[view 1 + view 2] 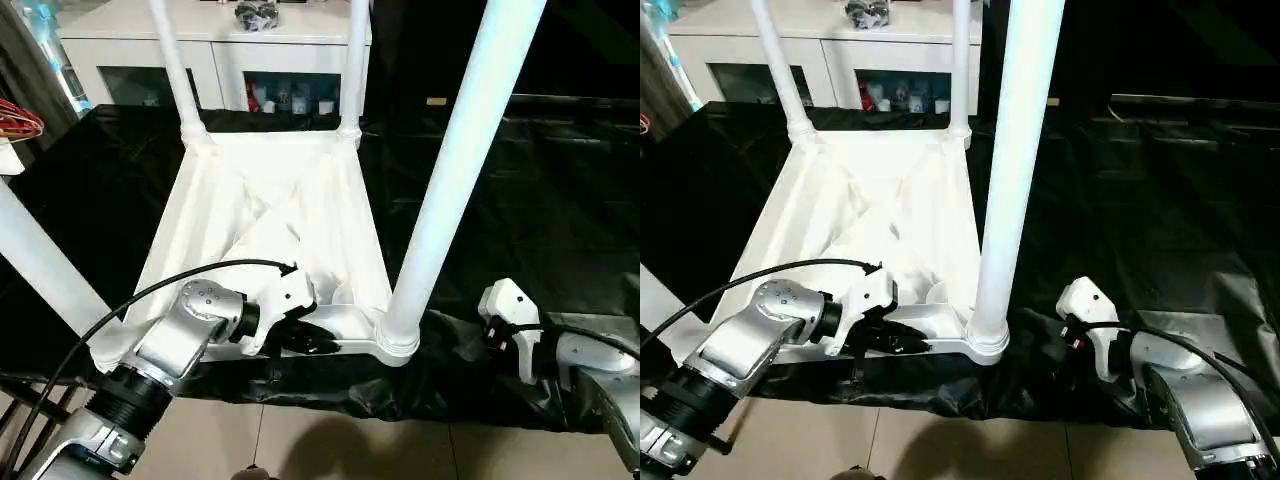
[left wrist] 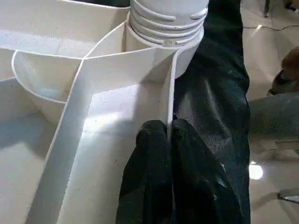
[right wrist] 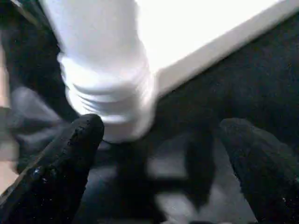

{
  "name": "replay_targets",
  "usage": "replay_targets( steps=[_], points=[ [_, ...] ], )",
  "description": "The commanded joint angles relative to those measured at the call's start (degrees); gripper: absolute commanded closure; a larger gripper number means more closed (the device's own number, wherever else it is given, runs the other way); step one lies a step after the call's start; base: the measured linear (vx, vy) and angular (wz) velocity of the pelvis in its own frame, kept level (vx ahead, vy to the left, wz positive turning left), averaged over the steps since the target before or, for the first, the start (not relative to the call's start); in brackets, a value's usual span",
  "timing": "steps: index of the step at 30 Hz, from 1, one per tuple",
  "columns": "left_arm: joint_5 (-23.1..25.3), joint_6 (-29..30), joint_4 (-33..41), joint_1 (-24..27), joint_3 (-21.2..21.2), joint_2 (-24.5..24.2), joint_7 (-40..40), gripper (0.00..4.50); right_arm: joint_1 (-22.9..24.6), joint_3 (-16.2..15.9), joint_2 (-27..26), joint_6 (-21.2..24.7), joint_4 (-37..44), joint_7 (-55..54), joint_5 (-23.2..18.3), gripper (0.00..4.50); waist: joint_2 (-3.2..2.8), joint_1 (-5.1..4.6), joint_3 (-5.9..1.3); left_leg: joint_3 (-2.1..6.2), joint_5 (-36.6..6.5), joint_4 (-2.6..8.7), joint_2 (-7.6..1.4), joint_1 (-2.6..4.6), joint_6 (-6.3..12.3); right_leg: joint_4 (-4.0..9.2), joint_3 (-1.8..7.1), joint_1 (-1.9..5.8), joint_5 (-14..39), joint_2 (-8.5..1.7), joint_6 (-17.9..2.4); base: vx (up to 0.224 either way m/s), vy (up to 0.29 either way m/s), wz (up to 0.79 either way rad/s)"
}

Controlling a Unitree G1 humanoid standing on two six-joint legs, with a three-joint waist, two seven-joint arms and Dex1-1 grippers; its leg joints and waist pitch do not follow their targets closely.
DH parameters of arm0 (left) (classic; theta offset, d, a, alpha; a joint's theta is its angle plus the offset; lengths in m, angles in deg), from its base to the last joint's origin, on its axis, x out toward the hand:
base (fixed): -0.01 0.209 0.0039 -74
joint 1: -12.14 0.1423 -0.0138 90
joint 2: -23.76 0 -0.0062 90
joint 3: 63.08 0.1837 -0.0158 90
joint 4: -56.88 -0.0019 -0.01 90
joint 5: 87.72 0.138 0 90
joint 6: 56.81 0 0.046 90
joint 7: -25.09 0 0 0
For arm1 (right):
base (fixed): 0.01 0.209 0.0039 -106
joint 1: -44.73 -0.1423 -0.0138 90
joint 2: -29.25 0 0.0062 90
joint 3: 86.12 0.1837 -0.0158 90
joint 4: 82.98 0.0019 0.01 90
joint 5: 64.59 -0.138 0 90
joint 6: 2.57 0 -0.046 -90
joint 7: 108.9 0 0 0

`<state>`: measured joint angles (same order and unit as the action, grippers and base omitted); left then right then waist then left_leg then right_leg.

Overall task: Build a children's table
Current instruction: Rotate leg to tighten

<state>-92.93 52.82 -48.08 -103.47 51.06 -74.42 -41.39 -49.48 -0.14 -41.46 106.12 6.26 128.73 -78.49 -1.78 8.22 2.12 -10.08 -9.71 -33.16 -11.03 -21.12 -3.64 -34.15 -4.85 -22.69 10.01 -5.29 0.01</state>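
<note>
The white tabletop (image 1: 270, 200) lies upside down on a black sheet, ribbed underside up. All four white legs stand in its corner sockets: far left (image 1: 175, 65), far right (image 1: 355, 60), near right (image 1: 450, 170) and near left (image 1: 40, 265). My left gripper (image 2: 168, 128) is shut on the thin near rim of the tabletop (image 2: 170, 93), close to the near right leg's ribbed base (image 2: 166, 21). My right gripper (image 3: 161, 133) stands open just to the right of that same leg base (image 3: 110, 100), not touching it.
A black sheet (image 1: 520, 200) covers the work surface and drapes over its near edge above a tiled floor (image 1: 300, 440). A white glass-door cabinet (image 1: 230, 70) stands behind the table. A black cable (image 1: 150, 290) arcs over my left forearm. Red wires (image 1: 15, 120) lie at far left.
</note>
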Motion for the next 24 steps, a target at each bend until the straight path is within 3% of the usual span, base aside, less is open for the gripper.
replay_targets(
  steps=[1,4,7,8,10,11,16,18,19,20,24],
  points=[
    [2.29,0.72,-2.83,0.04,0.26,0.89,3.73,4.49,-0.8,0.06,0.82,1.37,2.92,3.38,-3.21,0.0,0.69,0.22,-2.82,0.82,-17.42,4.15,-2.18,0.48,2.38,4.81,2.59,2.55,19.99,-3.5,-9.19,0.0,0.0,0.0],
    [2.37,0.56,-3.59,-0.49,-0.21,1.7,4.83,4.49,-1.13,-0.28,1.04,1.64,3.43,4.31,-3.71,0.0,0.68,0.29,-2.6,0.94,-18.84,4.3,-2.19,0.59,2.02,5.19,2.55,2.45,23.23,-3.58,-8.18,0.0,0.0,0.0],
    [2.07,-2.63,-5.43,-1.89,-0.75,3.07,4.75,4.49,-5.8,-2.22,-1.68,-2.82,-2.86,0.45,1.71,0.0,0.95,0.03,-2.62,1.12,-19.26,4.32,-1.98,0.55,1.06,5.6,2.35,2.38,27.36,-3.94,-6.71,0.0,0.0,0.0],
    [2.06,-2.72,-5.47,-1.92,-0.75,3.09,4.71,4.49,-6.02,-2.26,-1.82,-2.85,-3.17,0.25,1.81,0.0,0.98,-0.08,-2.59,1.11,-19.11,4.28,-1.9,0.5,0.96,5.63,2.34,2.3,27.76,-3.94,-6.58,0.0,0.0,0.0],
    [1.81,-3.24,-5.68,-2.24,-0.83,3.12,4.14,4.49,-7.78,-2.72,-3.0,-2.7,-5.51,-0.37,1.88,0.0,0.98,0.01,-2.73,1.08,-18.32,4.23,-1.96,0.69,0.97,5.62,2.4,2.25,26.8,-3.84,-6.64,0.0,0.0,0.0],
    [1.69,-3.31,-5.69,-2.31,-0.84,3.06,3.76,4.49,-8.23,-2.88,-3.38,-2.5,-6.07,0.03,1.5,0.0,0.96,0.07,-2.89,0.97,-17.85,4.11,-2.03,0.89,1.27,5.32,2.51,2.13,24.46,-3.77,-7.6,0.0,0.0,0.0],
    [1.31,-3.4,-5.8,-2.46,-0.89,2.75,2.75,4.49,-9.76,-4.46,-3.97,-3.78,-7.9,1.65,2.1,0.0,0.88,0.23,-3.33,0.83,-13.66,3.84,-2.16,0.3,2.35,4.0,2.49,2.67,13.94,-3.47,-10.71,0.0,0.0,0.0],
    [1.26,-3.74,-6.26,-2.56,-0.84,2.56,2.32,4.49,-10.74,-5.5,-4.36,-4.51,-9.34,3.14,2.16,0.0,1.18,0.23,-3.18,0.73,-13.87,3.82,-2.07,0.23,2.73,4.1,2.42,2.69,14.73,-3.52,-10.8,0.0,0.0,0.0],
    [1.3,-4.0,-6.51,-2.6,-0.86,2.51,2.19,4.49,-11.15,-5.91,-4.56,-5.05,-10.06,3.81,2.31,0.0,0.99,0.25,-3.08,0.74,-14.69,3.87,-2.04,0.22,2.67,4.34,2.38,2.67,16.91,-3.68,-10.51,0.0,0.0,0.0],
    [1.27,-4.04,-6.6,-2.62,-0.85,2.34,1.85,4.5,-11.78,-6.48,-4.79,-5.48,-10.89,4.39,2.64,0.3,1.26,0.19,-3.02,0.75,-15.23,3.92,-2.06,0.24,2.5,4.52,2.38,2.66,18.66,-3.73,-9.98,0.0,0.0,0.0],
    [1.39,-4.35,-6.97,-2.83,-1.0,1.82,1.02,4.5,-14.08,-7.61,-5.57,-6.46,-13.96,5.19,3.13,0.57,1.3,0.14,-2.99,0.84,-15.6,4.04,-2.18,0.39,1.97,4.45,2.46,2.54,19.66,-3.7,-9.74,0.0,0.0,0.0]
  ],
)
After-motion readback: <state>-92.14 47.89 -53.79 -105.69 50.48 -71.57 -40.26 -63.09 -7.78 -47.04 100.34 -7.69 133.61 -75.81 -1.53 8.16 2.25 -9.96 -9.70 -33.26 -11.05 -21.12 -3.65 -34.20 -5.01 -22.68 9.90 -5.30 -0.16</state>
